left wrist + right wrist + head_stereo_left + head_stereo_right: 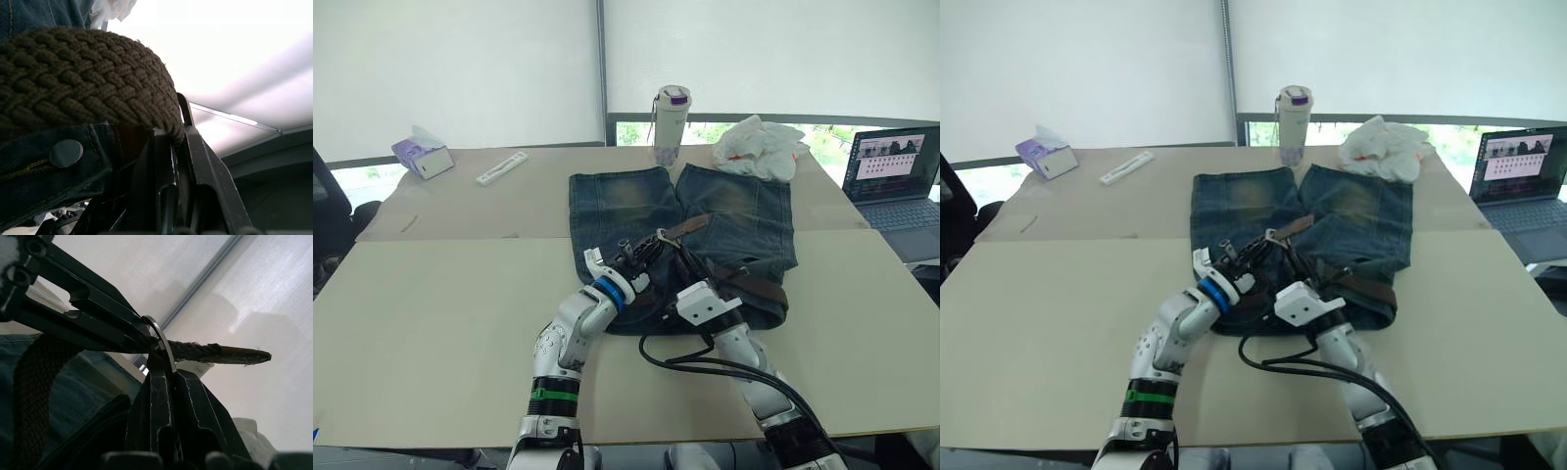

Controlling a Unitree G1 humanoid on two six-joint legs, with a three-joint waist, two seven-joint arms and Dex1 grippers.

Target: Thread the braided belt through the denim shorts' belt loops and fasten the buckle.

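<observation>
On the big tan bench (431, 323) lie the blue denim shorts (636, 211), and at their waistband both claws meet, the left claw (641, 257) pinching the brown braided belt (759, 287), the right claw (164, 363) gripping its thin silver buckle (164, 345), so they should pull slowly together.

I see the braided belt (83, 83) as coarse woven cord, rough and matt, its tip (239, 354) capped smooth. The denim shorts (724, 211) are faded cotton twill with a dull metal rivet (66, 152). The buckle (164, 345) is thin shiny metal. Both claws' fingers (161, 406) look like matt black plastic. The counter (431, 313) is smooth, pale and matt.
</observation>
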